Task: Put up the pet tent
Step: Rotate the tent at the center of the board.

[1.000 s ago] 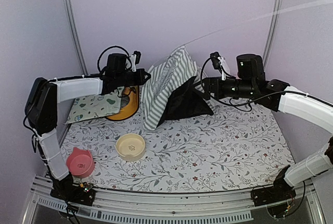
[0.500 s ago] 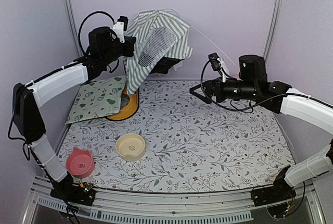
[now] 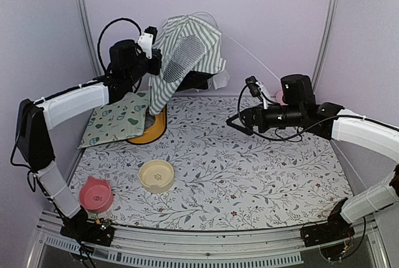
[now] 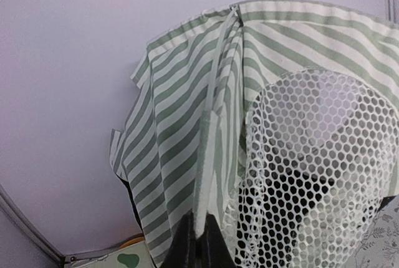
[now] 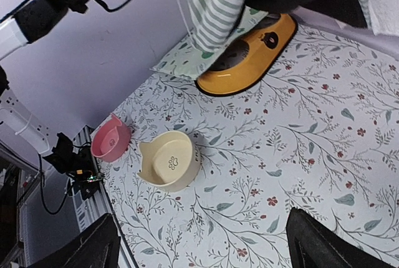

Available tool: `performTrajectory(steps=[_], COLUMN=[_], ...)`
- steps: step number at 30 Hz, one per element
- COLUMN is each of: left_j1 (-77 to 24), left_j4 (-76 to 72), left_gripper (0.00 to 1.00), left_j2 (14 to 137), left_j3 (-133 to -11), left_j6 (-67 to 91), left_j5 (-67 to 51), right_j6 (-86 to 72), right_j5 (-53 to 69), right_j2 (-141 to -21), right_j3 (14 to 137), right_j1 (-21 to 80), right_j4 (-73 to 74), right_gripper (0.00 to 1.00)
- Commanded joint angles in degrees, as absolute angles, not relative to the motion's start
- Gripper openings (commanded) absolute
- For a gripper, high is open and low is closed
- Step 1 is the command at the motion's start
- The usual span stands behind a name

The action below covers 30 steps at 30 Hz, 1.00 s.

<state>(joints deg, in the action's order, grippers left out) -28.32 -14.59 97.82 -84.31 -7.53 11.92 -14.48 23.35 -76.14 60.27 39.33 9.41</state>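
The pet tent (image 3: 187,47) hangs collapsed in the air at the back of the table: grey-green and white striped cloth with a white mesh panel (image 3: 185,56) and a dark underside. My left gripper (image 3: 151,63) is shut on a white seam of the striped cloth, which the left wrist view shows pinched at the gripper (image 4: 201,243). A thin white pole (image 3: 249,56) runs from the tent down to the right. My right gripper (image 3: 235,123) stands open and empty, apart from the tent, above the table (image 5: 206,243).
An orange dish (image 3: 151,128) and a cream mat with green shapes (image 3: 118,120) lie under the hanging tent at the back left. A cream bowl (image 3: 156,175) and a pink bowl (image 3: 96,194) sit toward the near left. The floral tablecloth (image 3: 262,174) covers the table.
My left arm has lifted the tent off the table, up and to the left. The right gripper, close to the tent's dark underside before, now stands lower and apart from it.
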Motion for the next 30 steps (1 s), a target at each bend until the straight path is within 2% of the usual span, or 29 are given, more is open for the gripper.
performTrajectory(steps=[1,4,13,20,30], left_j1=[-33.21,-35.47,-44.62,-50.97,-52.82], left_j4=[-25.41,-30.74,-53.20,-70.30,-72.46], left_gripper=[0.00,0.00,0.00,0.00,0.00], left_j2=[98.87,100.14,104.84,110.39,111.78], left_j3=[-79.21,-75.95,-66.91,-64.05,-62.18], left_j6=[-12.74,-14.12,-26.17,-39.61,-39.27], left_j5=[20.31,26.29,39.73,45.09,45.52], right_j6=[-11.14,-11.24,-14.59,-12.13,-4.38], right_j5=[28.74,27.50,12.98,9.25,10.28], right_j2=[-75.38,-76.05,-74.98,-76.17,-81.99], right_j3=[65.73,67.23,70.78,75.62,82.29], right_j1=[41.30,41.37,36.66,32.94,30.08], right_j4=[9.67,10.67,12.78,13.95,19.15], right_gripper=[0.94,0.94,0.96,0.97,0.97])
